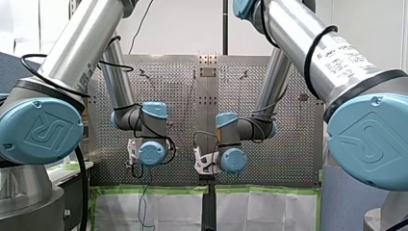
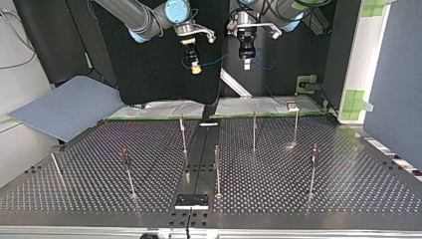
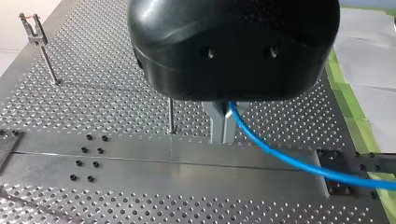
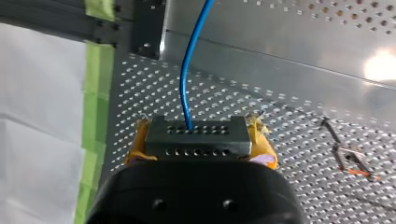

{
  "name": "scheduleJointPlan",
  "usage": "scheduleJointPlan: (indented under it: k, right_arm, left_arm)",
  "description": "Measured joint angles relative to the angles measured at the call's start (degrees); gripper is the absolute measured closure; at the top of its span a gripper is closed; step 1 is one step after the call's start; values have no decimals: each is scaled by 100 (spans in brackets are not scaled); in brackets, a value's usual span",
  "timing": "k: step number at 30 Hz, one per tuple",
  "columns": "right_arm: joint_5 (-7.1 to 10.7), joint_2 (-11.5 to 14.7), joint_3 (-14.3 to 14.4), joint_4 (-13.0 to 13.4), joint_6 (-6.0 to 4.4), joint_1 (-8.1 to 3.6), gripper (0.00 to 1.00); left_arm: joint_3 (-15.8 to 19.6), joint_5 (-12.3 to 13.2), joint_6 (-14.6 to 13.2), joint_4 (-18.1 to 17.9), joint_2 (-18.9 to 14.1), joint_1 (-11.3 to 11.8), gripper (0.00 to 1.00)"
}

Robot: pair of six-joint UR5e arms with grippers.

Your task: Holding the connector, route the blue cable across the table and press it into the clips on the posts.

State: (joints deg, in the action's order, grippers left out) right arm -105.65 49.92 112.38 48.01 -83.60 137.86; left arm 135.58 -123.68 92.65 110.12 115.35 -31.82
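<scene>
In the top view both grippers hang high beyond the table's far edge. My right gripper (image 2: 195, 68), with yellow pads, is shut on the grey connector (image 4: 196, 144). The blue cable (image 4: 189, 70) leaves the connector's top and runs ahead over the table. My left gripper (image 2: 246, 63) is black, and its metal fingers (image 3: 215, 122) are shut on the blue cable (image 3: 289, 159), which trails off to one side. A short arc of blue cable (image 2: 219, 60) spans the two grippers. Several thin posts with clips (image 2: 254, 130) stand on the perforated table (image 2: 348, 189), none touching the cable.
A post (image 3: 171, 114) stands just behind my left fingers, and another with a clip (image 3: 35, 35) is farther off. A post with a clip (image 4: 349, 159) stands farther off to the side of my right gripper. A blue-grey board (image 2: 64, 112) is at the top view's left. White sheets edged in green tape (image 2: 164, 107) line the far edge.
</scene>
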Motion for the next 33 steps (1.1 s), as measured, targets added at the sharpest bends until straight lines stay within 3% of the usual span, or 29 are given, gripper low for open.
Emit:
scheduleJointPlan:
  k: [4, 9, 13, 18, 26, 33]
  right_arm:
    - [30, 44, -48, -209, -34, 2, 100]
    - [73, 268, -259, -454, -237, 119, 100]
    - [197, 452, -379, -422, -419, 136, 100]
    - [442, 708, -608, -556, -639, 129, 100]
    - [872, 1140, -996, -972, -811, 117, 100]
    - [1207, 1485, -1158, -1199, -944, 114, 100]
  left_arm:
    - [65, -60, -111, 112, -110, -32, 100]
    - [95, -103, -331, 342, -340, -20, 100]
    - [82, -188, -353, 529, -527, 39, 100]
    - [-33, -412, -342, 778, -779, 95, 100]
    - [-246, -829, -356, 1199, -1198, 183, 100]
    - [-442, -1153, -352, 1522, -1523, 307, 100]
